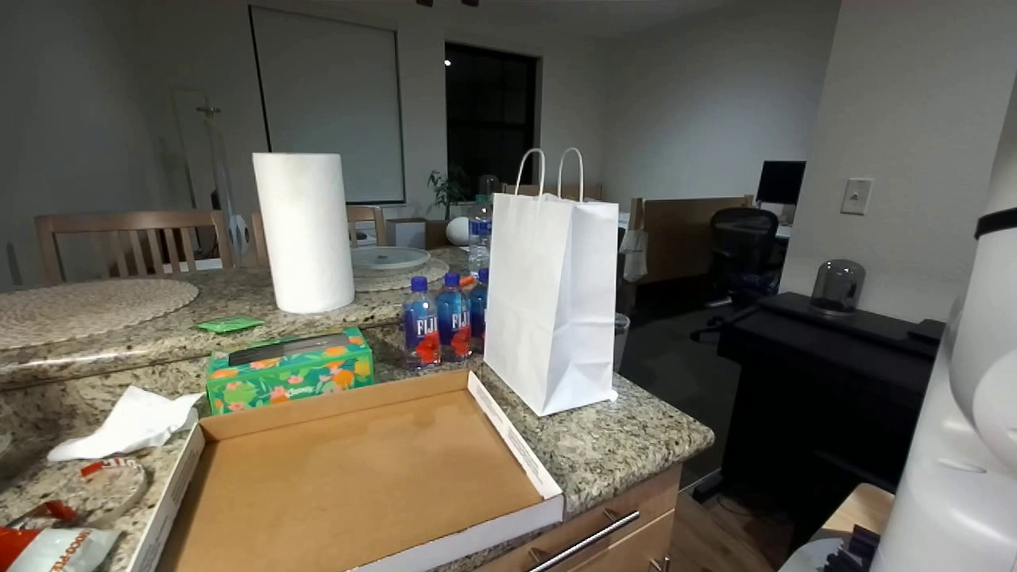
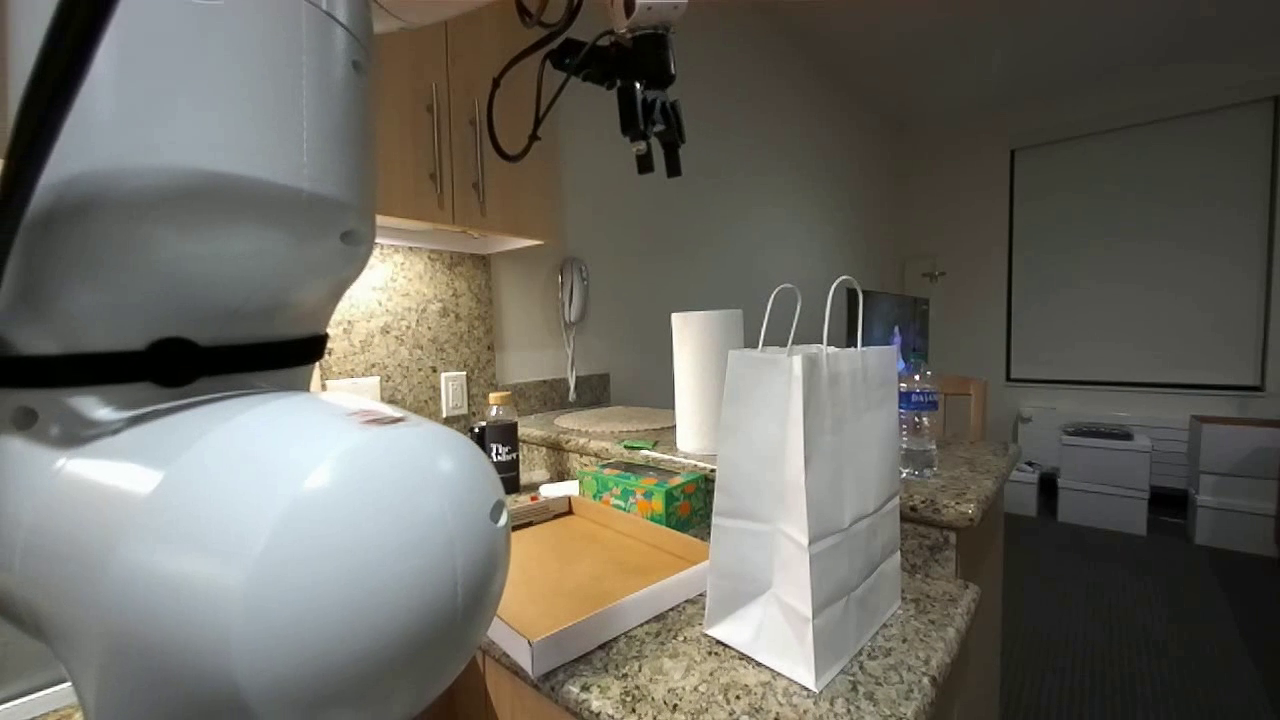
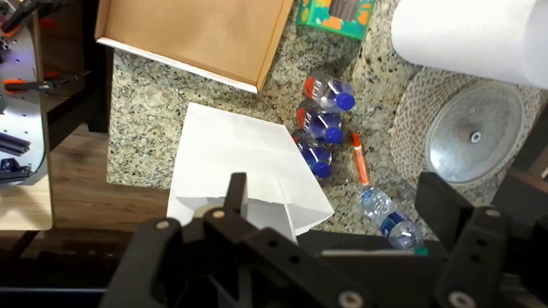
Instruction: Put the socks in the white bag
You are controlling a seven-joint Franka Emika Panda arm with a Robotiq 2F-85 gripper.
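I have the granite bench [image 3: 141,137] lying well below the tool [image 2: 659,160], which hangs in the air, apart from everything down there. Ahead of the tool's fingers [image 3: 441,203], toward the top of my wrist view, sits the shallow cardboard tray [image 1: 373,469]. The white bag [image 2: 810,510] stands upright on the bench below the tool, handles up in both exterior views; on my wrist camera one finger cuts across its mouth, so I can't see to the bottom. The tool itself is spread wide, its two fingers well apart, with the bench's edge showing through the gap. Ahead of the finger farther from the bag I pick up the paper towel roll [image 3: 458,38], and straight ahead of the gap, well off, the green patterned tissue box [image 1: 290,373]. Between the fingers, but down below them, I get the clear water bottle [image 3: 391,220]; a little ahead are three blue-capped bottles [image 3: 317,123] just beside the bag and, smallest of all, an orange marker [image 3: 361,164].
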